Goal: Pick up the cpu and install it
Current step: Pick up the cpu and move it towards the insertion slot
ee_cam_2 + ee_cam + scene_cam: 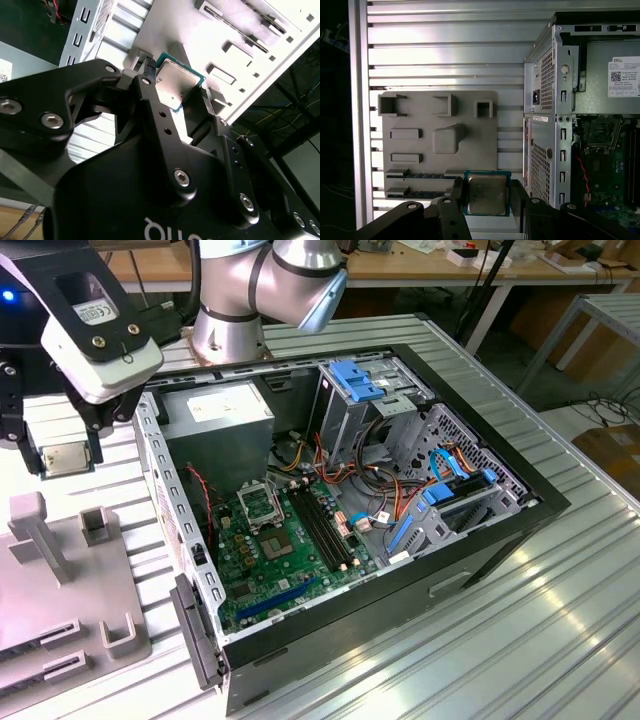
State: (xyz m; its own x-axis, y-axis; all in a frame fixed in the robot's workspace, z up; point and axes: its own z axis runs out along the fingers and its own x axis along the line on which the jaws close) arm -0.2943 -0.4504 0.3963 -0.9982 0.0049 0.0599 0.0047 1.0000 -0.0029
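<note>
— Cpu: where is it seen?
— It is held in the air at the exterior view's left, over the slatted metal table and outside the open computer case.
— How is the gripper set?
— It is closed on the cpu. In both wrist views a black finger is pressed against each of two opposite edges of the chip, and its metal lid is turned toward the cameras.
— What is seen beneath it?
— A grey parts holder is laid flat on the table just beside the case wall. In the first wrist view the chip is seen over that holder's edge.
— And the socket?
— The cpu socket is seen on the green motherboard inside the case, near the power supply and well apart from the held chip.
</note>
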